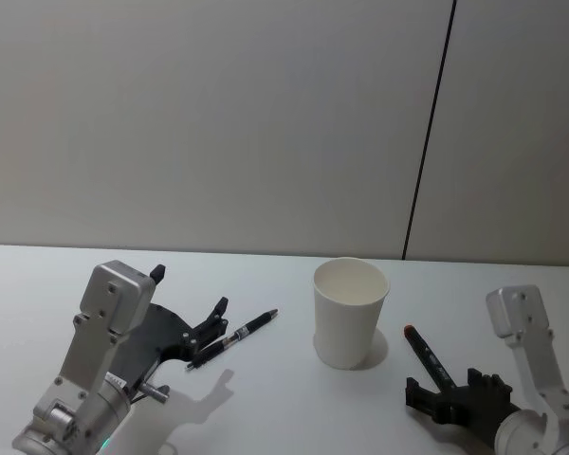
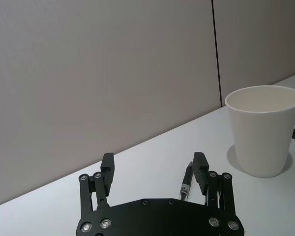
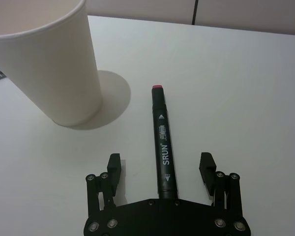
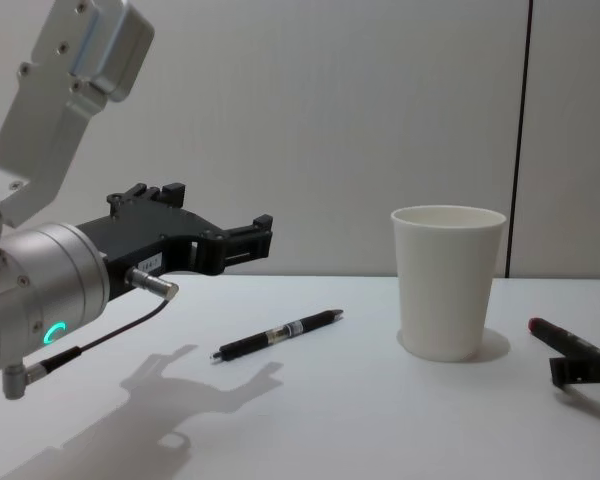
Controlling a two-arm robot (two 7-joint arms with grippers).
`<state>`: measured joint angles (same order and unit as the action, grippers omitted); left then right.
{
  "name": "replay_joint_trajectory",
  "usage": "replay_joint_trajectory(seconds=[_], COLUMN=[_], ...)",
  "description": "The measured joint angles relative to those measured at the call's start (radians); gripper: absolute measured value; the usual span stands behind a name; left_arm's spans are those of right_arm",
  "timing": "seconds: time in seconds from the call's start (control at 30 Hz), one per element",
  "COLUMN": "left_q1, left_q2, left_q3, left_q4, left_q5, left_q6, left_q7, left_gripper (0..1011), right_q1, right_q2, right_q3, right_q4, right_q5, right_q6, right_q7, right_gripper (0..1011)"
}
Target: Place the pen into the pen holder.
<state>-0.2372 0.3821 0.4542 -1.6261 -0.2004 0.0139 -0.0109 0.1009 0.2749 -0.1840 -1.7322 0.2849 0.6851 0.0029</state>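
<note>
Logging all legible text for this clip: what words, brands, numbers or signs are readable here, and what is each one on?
"SRUN": white letters running along the barrel of the black marker lying on the table.
Finer print and small triangle marks above and below it on the marker: too small to read.
Pale label band on the thin black pen: too small to read.
White paper cup: plain, no text on the sides shown.

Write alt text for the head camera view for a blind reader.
A plain white paper cup stands upright on a white table, a slim black pen lying to its left by the open left gripper and a black red-tipped marker to its right at the open right gripper.
</note>
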Motion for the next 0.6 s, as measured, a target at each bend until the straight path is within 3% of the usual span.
replay_joint_trajectory(seconds=[0.23,0.37,0.6], left_q1=[0.0,0.0,0.0], left_q2=[0.0,0.0,0.0], left_q3=[0.0,0.0,0.0], left_q4=[0.0,0.0,0.0], left_q5=[0.0,0.0,0.0], left_q6=[0.0,0.0,0.0], left_q7=[0.0,0.0,0.0], left_gripper=[1003,1003,1003], right_q1=[-0.001,-0.001,-0.002], right_q2=[-0.015,-0.021,-0.027], right_q3=[0.008,0.01,0.012], right_q4=[0.007,0.011,0.014], right_q5=[0.003,0.005,0.007], right_q6=[0.002,0.003,0.004], right_q7=[-0.005,-0.007,-0.009], right_gripper=[998,919,877])
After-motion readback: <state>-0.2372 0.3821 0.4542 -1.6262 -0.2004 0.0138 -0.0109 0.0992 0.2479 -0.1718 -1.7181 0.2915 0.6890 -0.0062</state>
